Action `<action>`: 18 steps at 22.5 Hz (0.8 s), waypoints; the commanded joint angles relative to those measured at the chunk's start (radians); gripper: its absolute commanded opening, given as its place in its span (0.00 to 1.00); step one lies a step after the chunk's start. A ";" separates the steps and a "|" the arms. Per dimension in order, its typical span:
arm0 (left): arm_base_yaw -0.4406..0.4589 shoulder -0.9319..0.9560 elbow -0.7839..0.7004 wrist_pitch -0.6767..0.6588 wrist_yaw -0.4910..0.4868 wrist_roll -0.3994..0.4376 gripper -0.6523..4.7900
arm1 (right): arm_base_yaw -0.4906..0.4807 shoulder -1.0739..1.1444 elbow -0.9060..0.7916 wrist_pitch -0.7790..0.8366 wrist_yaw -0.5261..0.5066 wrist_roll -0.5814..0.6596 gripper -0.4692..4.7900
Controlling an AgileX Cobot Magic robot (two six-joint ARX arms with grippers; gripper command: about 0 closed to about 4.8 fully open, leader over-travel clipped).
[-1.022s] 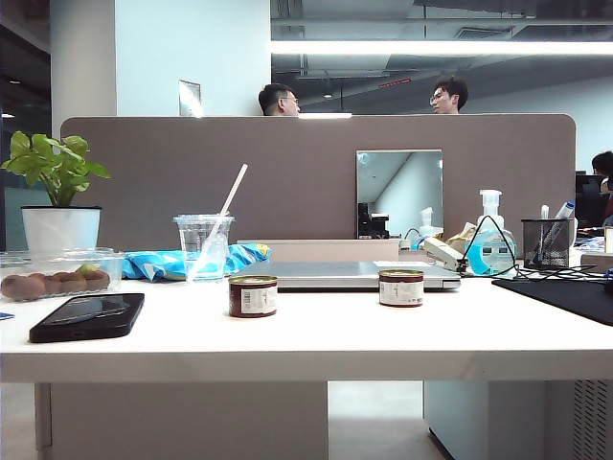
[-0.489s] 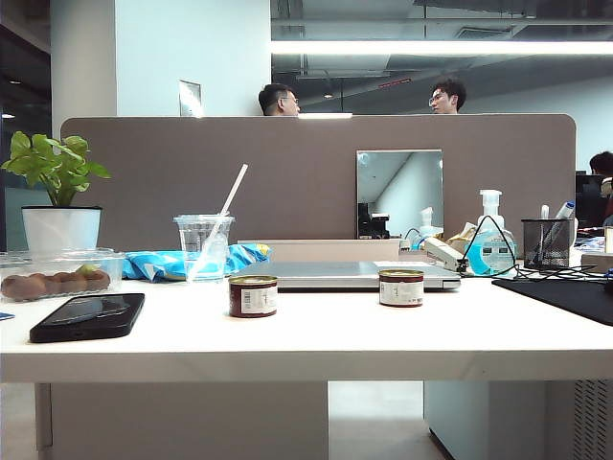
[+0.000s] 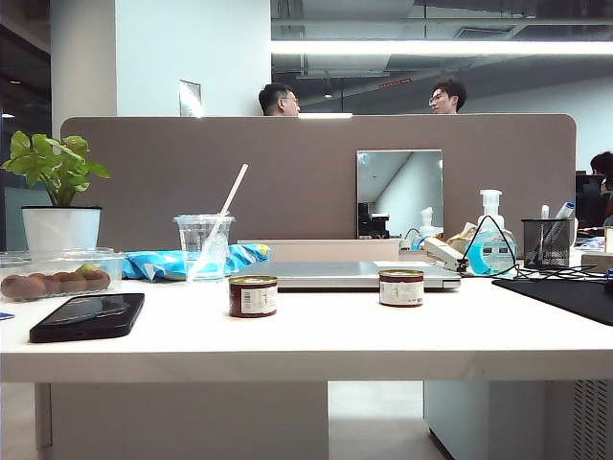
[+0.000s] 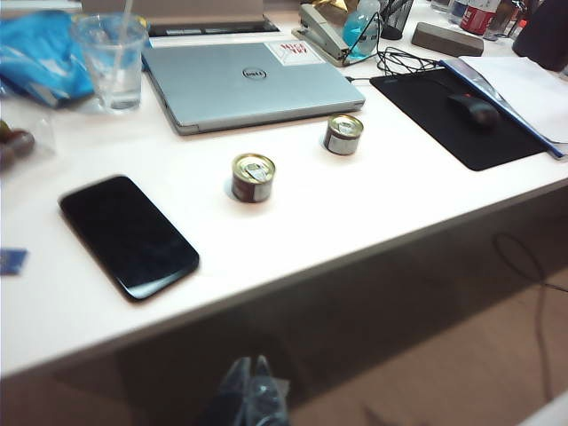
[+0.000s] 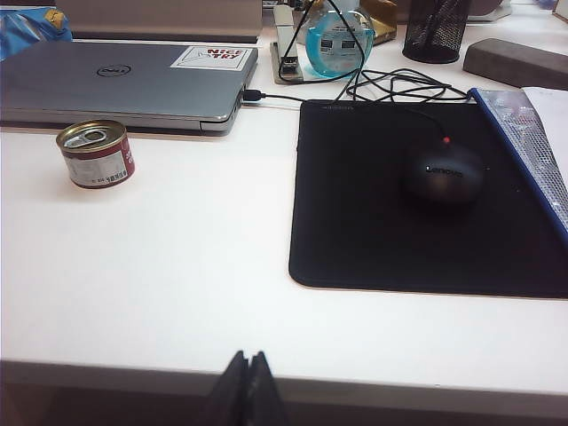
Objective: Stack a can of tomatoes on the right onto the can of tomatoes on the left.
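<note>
Both grippers off desk, left gripper and right gripper pressed together. I fear right can toppling left can, skidding into laptop.

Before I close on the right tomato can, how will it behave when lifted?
The small round red-labelled metal can with a pull-tab lid looks rigid, so it should not crush. Its squat shape suggests it will not tip easily on the white table. The smooth sidewall could slip; grip it squarely. Both end effectors, left and right, look shut.
</note>
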 commanded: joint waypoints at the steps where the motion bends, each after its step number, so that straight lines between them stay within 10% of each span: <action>1: 0.001 0.000 0.003 0.072 -0.041 0.016 0.12 | 0.001 0.000 0.003 0.000 0.001 0.003 0.09; 18: 0.001 0.002 -0.108 0.208 -0.021 0.043 0.12 | 0.001 0.000 0.006 0.067 -0.022 0.092 0.09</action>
